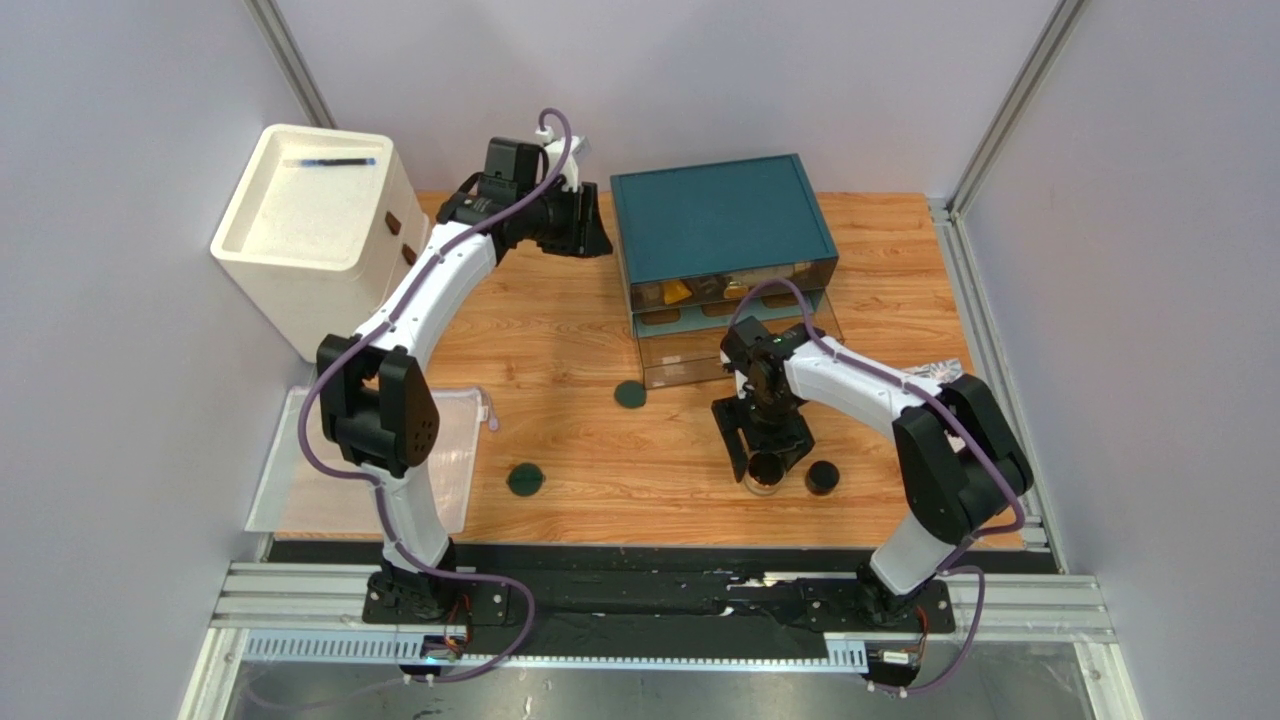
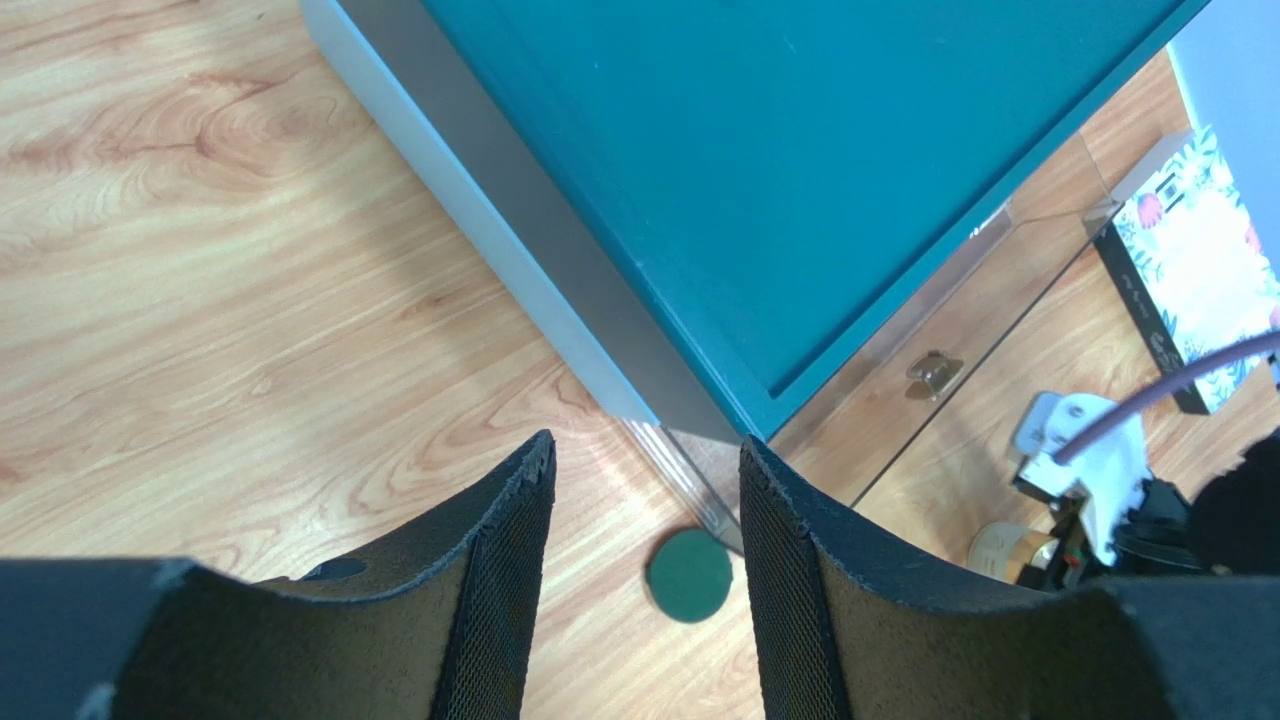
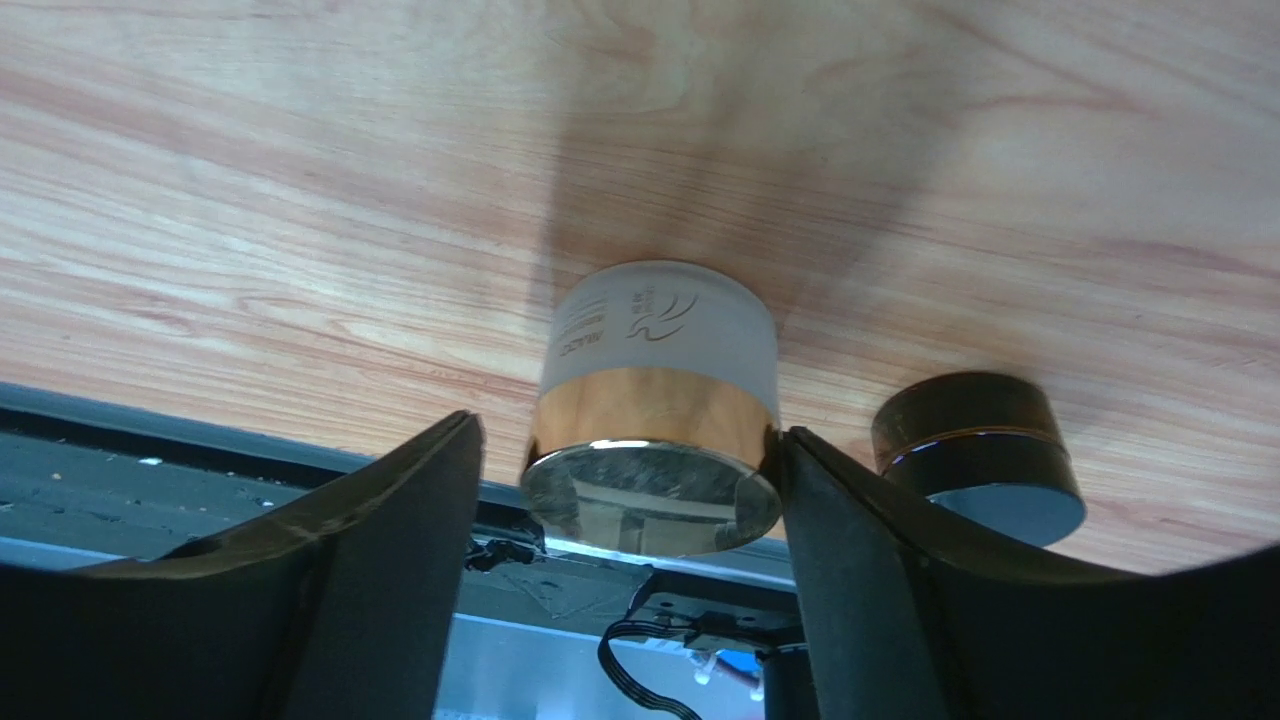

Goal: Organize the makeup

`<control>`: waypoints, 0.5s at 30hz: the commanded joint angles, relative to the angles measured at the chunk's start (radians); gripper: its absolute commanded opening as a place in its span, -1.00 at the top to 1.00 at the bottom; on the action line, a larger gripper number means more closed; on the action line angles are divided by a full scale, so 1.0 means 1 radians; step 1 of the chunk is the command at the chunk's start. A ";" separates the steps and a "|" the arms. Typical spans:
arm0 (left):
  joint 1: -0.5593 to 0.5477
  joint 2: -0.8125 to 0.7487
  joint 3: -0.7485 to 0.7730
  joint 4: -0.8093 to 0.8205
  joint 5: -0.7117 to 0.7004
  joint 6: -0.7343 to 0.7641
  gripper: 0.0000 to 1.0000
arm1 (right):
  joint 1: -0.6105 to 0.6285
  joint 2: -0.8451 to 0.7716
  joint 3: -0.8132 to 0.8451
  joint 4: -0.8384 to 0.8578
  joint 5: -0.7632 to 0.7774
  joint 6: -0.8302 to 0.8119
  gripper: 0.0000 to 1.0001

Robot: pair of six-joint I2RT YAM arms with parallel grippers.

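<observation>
My right gripper is open and straddles a round jar with a frosted white body and gold lid standing on the table. The right finger touches the jar and the left finger stands apart from it. A round dark jar stands just beside it, also in the top view. Two flat dark-green discs lie on the wood. My left gripper is open and empty, held high by the teal box's left corner; one disc shows far below between its fingers.
The teal box has clear drawers, the lowest pulled out, with small items inside the upper one. A white drawer cabinet stands at the back left. A clear plastic sheet lies at the left edge. A floral packet lies beyond the box.
</observation>
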 commanded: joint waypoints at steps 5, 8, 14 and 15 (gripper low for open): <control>0.002 -0.085 -0.025 -0.012 -0.009 0.040 -0.10 | 0.017 0.013 -0.055 0.033 0.038 0.104 0.73; 0.002 -0.085 -0.024 -0.016 -0.012 0.044 -0.10 | 0.020 -0.009 -0.051 0.032 0.050 0.112 1.00; 0.002 -0.081 -0.015 -0.011 -0.011 0.036 -0.10 | 0.022 -0.095 0.055 -0.004 0.127 0.096 1.00; 0.002 -0.079 -0.011 -0.011 -0.009 0.037 -0.10 | 0.022 -0.105 0.075 -0.004 0.139 0.096 1.00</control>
